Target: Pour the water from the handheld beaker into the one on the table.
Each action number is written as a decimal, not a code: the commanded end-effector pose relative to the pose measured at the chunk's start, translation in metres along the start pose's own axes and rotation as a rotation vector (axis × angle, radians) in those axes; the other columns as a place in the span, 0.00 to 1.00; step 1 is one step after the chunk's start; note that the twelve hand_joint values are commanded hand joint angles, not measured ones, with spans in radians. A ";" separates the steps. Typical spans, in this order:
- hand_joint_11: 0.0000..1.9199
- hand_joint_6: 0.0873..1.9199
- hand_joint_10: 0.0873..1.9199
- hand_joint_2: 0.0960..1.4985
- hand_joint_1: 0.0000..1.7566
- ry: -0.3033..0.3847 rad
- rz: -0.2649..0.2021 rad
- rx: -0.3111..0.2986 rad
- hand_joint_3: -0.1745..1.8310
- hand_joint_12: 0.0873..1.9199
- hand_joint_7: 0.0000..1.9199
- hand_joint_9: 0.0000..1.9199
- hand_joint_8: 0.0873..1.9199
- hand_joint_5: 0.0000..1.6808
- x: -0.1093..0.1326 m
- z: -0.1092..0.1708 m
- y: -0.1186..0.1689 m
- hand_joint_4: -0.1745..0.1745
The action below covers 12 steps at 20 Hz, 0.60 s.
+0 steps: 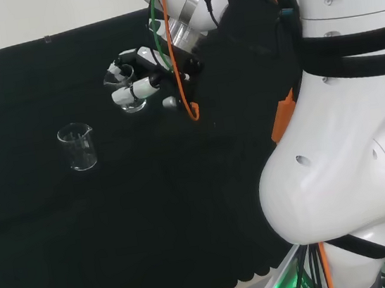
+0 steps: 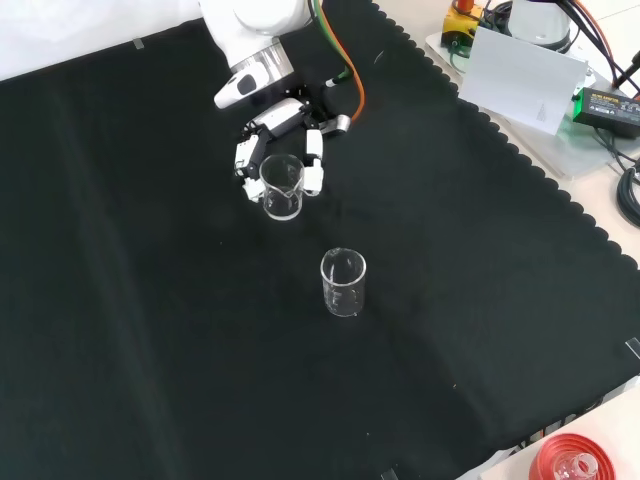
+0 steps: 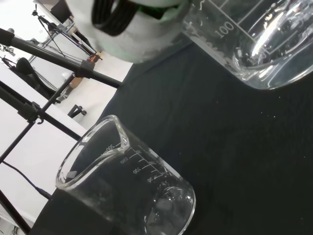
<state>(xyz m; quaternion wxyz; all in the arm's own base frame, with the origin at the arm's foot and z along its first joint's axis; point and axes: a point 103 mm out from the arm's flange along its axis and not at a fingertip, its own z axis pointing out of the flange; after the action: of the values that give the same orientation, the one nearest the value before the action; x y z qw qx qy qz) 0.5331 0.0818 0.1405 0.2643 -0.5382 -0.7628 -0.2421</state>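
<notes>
My hand (image 2: 280, 135) has its fingers (image 2: 313, 170) curled round a beaker (image 2: 282, 187), held above the black cloth (image 2: 150, 320). The second beaker (image 2: 343, 283) stands upright on the cloth nearby, apart from it. Beyond the scalloped cloth edge, pale bench (image 2: 600, 190) carries cables (image 2: 625, 180).

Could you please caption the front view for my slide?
The hand holds a beaker above the cloth, short of the standing beaker.

We see black cloth (image 2: 150, 300), both beakers clear glass: held beaker (image 2: 282, 187), table beaker (image 2: 343, 283) with white graduation marks. Hand (image 2: 275, 135) black and white, orange cable (image 1: 183, 81).
</notes>
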 end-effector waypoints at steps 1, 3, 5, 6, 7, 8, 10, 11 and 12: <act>0.44 0.39 0.39 0.70 0.80 -0.012 -0.001 0.010 0.00 0.45 0.66 0.65 0.25 0.65 0.010 0.000 -0.001 0.14; 0.44 0.39 0.39 0.70 0.80 -0.019 0.004 0.012 0.00 0.45 0.66 0.65 0.25 0.65 0.010 -0.001 -0.002 0.14; 0.44 0.39 0.39 0.70 0.80 -0.040 0.014 0.020 0.00 0.45 0.66 0.65 0.25 0.65 0.010 -0.001 -0.003 0.14; 0.44 0.39 0.39 0.70 0.80 -0.055 0.019 0.024 0.00 0.45 0.66 0.65 0.25 0.65 0.010 -0.001 -0.003 0.14; 0.44 0.39 0.39 0.70 0.80 -0.064 0.025 0.028 0.00 0.45 0.66 0.65 0.25 0.65 0.011 -0.001 -0.004 0.14; 0.44 0.39 0.39 0.70 0.80 -0.076 0.029 0.033 0.00 0.45 0.66 0.65 0.25 0.65 0.012 -0.001 -0.004 0.14; 0.43 0.39 0.39 0.70 0.80 -0.117 0.039 0.049 0.00 0.45 0.66 0.65 0.25 0.65 0.015 -0.001 -0.005 0.14; 0.43 0.39 0.39 0.70 0.80 -0.134 0.045 0.058 0.00 0.45 0.66 0.65 0.25 0.65 0.018 -0.001 -0.005 0.14; 0.43 0.39 0.39 0.70 0.80 -0.141 0.051 0.068 0.00 0.45 0.66 0.65 0.25 0.65 0.020 -0.001 -0.005 0.14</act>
<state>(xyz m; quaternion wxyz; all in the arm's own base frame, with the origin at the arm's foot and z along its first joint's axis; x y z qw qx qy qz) 0.5264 0.0892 0.1489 0.2503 -0.5526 -0.7678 -0.2063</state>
